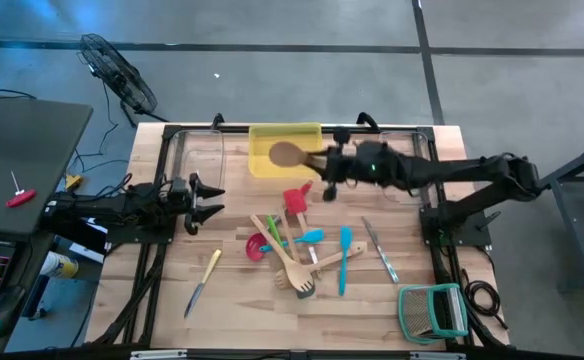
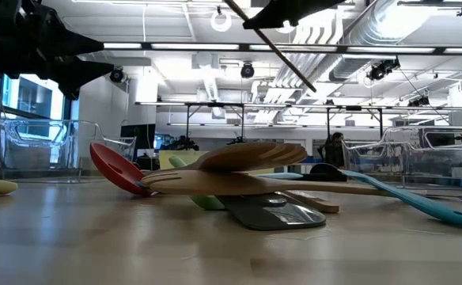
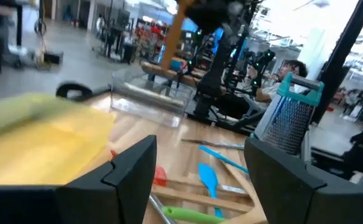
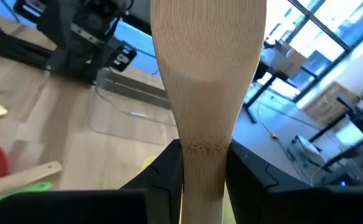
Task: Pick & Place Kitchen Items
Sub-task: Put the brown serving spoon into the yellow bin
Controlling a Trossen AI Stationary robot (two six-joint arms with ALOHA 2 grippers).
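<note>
The right gripper (image 1: 324,166), clamped on a wooden spatula (image 1: 290,154) over the yellow tray (image 1: 272,132) at twelve o'clock, could let it pivot and miss; the left gripper (image 1: 209,199) waits open at nine o'clock.

One yellow rectangular plastic tray (image 1: 284,135), two clear plastic bins (image 1: 194,150), and one teal-framed metal grater (image 1: 433,311). Two knives: one yellow-handled (image 1: 203,281), one all-metal (image 1: 380,250).

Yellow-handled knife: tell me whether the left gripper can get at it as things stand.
Probably yes. The yellow-handled knife lies alone on bare wood, apart from the utensil pile. The left gripper hangs open and empty on that side of the table, nothing between them.
</note>
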